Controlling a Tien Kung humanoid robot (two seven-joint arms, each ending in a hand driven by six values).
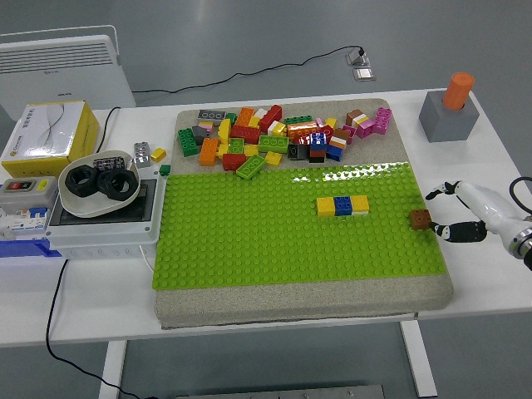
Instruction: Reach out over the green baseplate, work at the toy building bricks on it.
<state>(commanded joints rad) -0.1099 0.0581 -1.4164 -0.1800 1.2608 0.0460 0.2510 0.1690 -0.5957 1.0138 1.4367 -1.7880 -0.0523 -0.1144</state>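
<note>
A green baseplate (274, 224) lies on a grey foam mat. A short row of yellow, blue and yellow bricks (342, 205) is fixed on it right of centre. A small brown brick (420, 219) sits at the plate's right edge. My right hand (445, 210), white with black fingertips, is just right of the brown brick with fingers spread, holding nothing. A pile of loose coloured bricks (274, 137) lies on the mat behind the plate. The left arm is out of view.
A grey block with an orange cylinder (450, 106) stands at the back right. At the left are a white bowl with black nuts (100, 183) on a grey electrical box (100, 223), a yellow carton (46, 133) and a cable.
</note>
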